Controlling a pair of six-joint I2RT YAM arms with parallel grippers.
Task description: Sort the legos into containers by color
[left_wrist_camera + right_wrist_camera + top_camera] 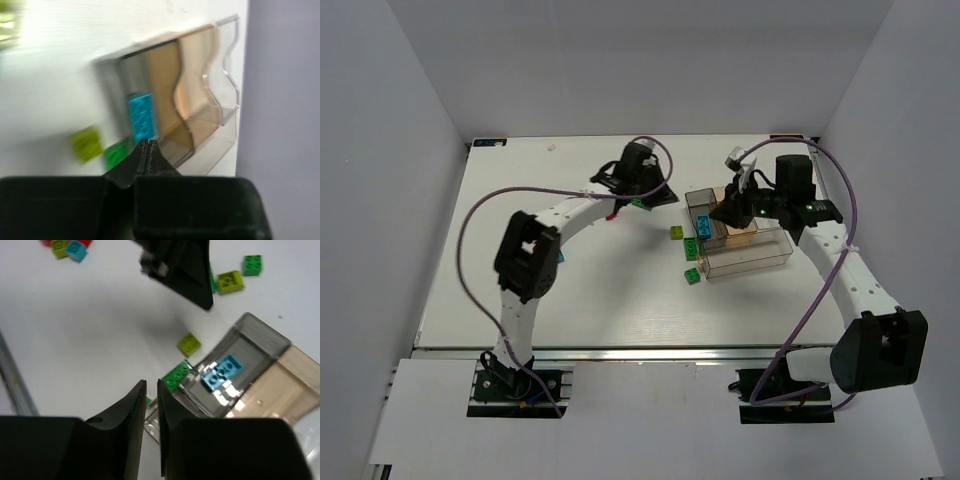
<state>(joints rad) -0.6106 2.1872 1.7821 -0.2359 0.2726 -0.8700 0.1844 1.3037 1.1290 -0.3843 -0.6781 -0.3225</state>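
The legos (692, 275) are spread over the white table (590, 300). One light-blue brick (221, 372) is lodged in the smoky-grey compartment of the divided container (292, 375), ahead and to the right of the right gripper (151, 385). That gripper's jaws are parted by a narrow gap, and nothing is held between them. A green brick (176, 376) is seen just beside the container's outer wall, just ahead of those jaws, and a yellow-green brick (189, 343) lies farther ahead.

Only in the right wrist view is a cluster (67, 247) of red, yellow-green and blue bricks shown, far ahead to the left.

In the blurred left wrist view, the left gripper (146, 145) is seen pressed together on nothing. The container lies just beyond its tips, and its tan-orange section is shown beside the grey one that holds the blue brick.

The overhead view shows both arms at once. There the right gripper is placed over the container, and the left gripper is near the container's left side.
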